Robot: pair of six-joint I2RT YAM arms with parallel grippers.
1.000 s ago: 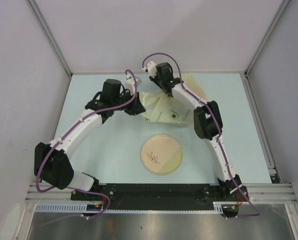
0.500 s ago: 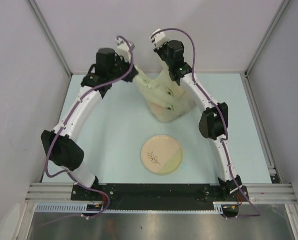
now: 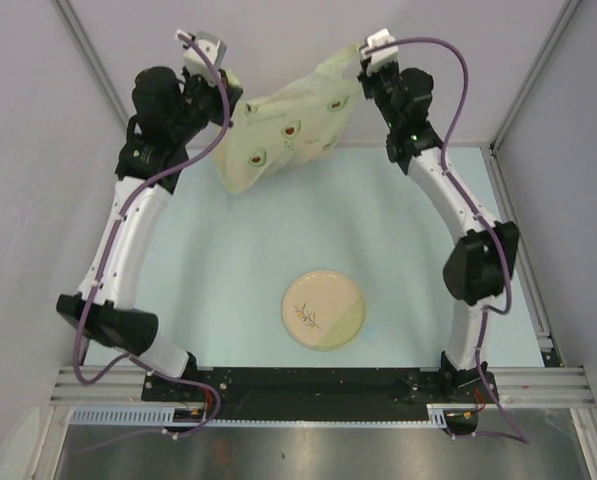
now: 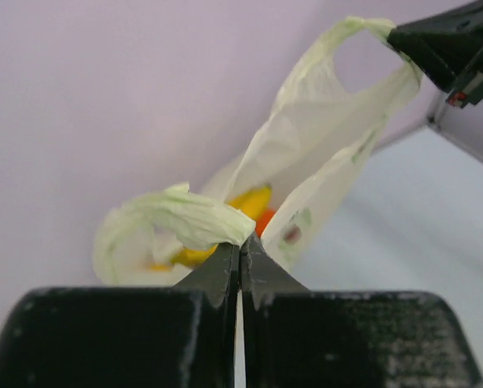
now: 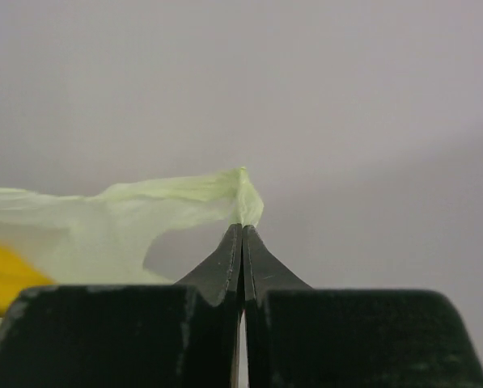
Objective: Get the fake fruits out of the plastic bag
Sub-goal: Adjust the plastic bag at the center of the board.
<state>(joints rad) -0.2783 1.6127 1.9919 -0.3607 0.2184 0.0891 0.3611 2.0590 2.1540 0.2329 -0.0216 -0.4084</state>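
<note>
**Bag up off table, hung betw. both arms**

Both arms are higher and wider apart vs. 1 s ago. Back then the bag (image 3: 288, 130) sat slumped on the table (image 3: 228, 260); now it hangs in the air at the back, stretched betw. L gripper (image 4: 239, 242) and R gripper (image 5: 242, 229). L fingers are clamped together on a bunched fold of film at one end. R fingers are pinched tight on a handle loop at the other end.

Step, as I read it: lift done, emptying not begun. Next move prob. needs the mouth tipped below the load, or one side let go and re-gripped lower, then a shake. Thin film may slip or tear.

Contents: fruits (image 4: 251, 202) are inside the bag, showing as yellow and orange shapes through the opening in L wrist view. Can't tell the count. Plate (image 3: 323, 308) lies near the front, well apart from the bag, w/ nothing on it. No fruit seen out on the table.
</note>
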